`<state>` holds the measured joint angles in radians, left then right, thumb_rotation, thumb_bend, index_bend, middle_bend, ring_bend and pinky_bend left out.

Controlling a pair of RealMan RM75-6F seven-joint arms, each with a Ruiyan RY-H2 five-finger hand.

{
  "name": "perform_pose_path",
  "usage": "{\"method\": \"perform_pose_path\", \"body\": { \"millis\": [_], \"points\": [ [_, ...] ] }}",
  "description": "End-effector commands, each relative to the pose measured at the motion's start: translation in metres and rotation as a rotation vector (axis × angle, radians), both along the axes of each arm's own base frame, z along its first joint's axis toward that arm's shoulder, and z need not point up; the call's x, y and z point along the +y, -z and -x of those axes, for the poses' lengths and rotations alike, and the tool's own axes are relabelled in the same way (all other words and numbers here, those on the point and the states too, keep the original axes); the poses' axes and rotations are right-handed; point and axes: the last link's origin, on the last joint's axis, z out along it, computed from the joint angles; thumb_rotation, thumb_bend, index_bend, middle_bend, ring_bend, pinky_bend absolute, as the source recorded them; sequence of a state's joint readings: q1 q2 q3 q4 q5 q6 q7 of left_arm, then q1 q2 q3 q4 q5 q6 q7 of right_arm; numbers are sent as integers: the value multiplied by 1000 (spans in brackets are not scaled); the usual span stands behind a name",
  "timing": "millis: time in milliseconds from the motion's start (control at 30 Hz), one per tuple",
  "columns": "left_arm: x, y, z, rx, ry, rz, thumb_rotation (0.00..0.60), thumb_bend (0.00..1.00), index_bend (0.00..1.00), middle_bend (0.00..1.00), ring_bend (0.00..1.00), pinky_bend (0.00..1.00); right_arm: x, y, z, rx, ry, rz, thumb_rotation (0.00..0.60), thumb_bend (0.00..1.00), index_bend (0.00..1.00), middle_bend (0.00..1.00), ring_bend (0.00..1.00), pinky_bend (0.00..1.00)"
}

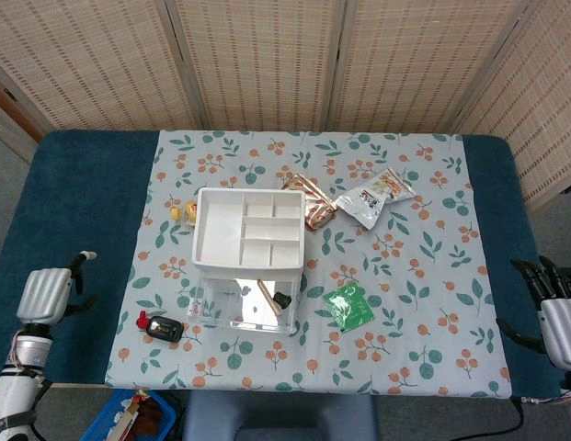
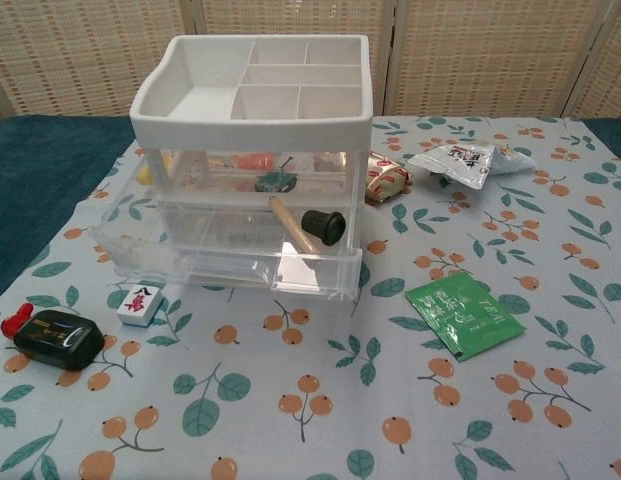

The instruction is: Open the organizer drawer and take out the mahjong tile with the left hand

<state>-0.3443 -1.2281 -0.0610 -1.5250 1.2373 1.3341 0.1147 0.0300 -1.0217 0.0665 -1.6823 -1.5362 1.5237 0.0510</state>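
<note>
The tile [image 2: 140, 302] is seen flat on the tabletop [image 2: 320, 420], just beside the open drawer [image 2: 225, 262]. It is judged small, hard, light & slick, best pinched across its short sides. The left robot hand [image 1: 46, 294] is off the cloth, holding nothing, fingers loosely apart; the right robot hand [image 1: 553, 317] likewise, approx.

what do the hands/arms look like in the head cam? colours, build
Left hand: silver-grey ribbed back, black fingers, on a white segmented forearm with black joint rings. Right hand: pale grey-white body with black fingers. Neither shows in the chest view.
</note>
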Motion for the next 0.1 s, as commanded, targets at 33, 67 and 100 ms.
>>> {"method": "perform_pose_path", "body": {
  "millis": [33,67,100],
  "points": [
    [-23,-9,3,27,-35,-83,600,200,243,625,549,731,0,8,1,-13,1,-30,600,191,95,155,87,153],
    [-27,-10,2,32,-37,-92,600,200,243,617,543,715,0,10,1,-16,2,-36,600,191,95,155,88,153],
    [-32,-11,2,33,-40,-103,600,200,243,605,535,690,0,11,2,-19,3,-43,600,191,95,155,88,153]
  ]
}}
